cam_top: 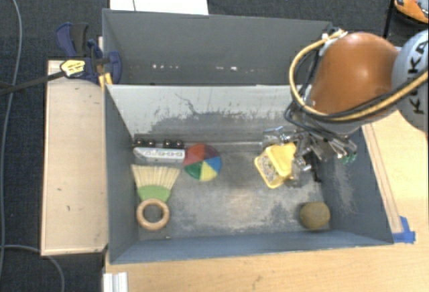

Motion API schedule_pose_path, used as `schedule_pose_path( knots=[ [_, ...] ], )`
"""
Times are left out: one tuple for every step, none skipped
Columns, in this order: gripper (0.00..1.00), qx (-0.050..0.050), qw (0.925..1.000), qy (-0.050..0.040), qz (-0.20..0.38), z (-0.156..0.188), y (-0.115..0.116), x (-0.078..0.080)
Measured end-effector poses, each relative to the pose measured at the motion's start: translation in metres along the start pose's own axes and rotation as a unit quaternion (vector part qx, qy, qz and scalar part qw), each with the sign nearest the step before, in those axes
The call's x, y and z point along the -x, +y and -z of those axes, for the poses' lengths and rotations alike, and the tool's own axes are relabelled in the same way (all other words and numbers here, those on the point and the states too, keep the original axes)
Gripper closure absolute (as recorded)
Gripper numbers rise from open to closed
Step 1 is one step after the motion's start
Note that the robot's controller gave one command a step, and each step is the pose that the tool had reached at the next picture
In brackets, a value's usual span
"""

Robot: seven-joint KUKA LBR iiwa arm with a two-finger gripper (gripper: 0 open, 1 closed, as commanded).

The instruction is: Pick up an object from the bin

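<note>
My gripper (293, 158) is at the right of the bin's middle, under the arm's orange dome. It is shut on a yellow plastic thing with a clear part (275, 163), which sits tilted at the gripper's left side, its right edge covered by the fingers (299, 165). A brownish-green ball (314, 215) lies on the floor just below and to the right of the gripper, apart from it.
At the bin's left lie a silver bar with print (159, 150) and dark knobs, a disc with red, blue, yellow and green segments (202, 162), a pale brush with a green band (155, 179) and a tan ring (153, 213). The arm comes in over the right wall.
</note>
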State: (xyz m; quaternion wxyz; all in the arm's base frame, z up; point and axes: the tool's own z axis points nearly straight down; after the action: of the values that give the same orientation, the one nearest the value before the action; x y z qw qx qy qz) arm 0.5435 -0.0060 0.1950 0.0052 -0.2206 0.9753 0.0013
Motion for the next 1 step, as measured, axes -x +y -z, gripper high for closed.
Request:
schedule_pose_path(
  knots=[
    [1.0, 0.0, 1.0, 0.0002, -0.001, -0.0001, 0.0001, -0.0001]
  ],
)
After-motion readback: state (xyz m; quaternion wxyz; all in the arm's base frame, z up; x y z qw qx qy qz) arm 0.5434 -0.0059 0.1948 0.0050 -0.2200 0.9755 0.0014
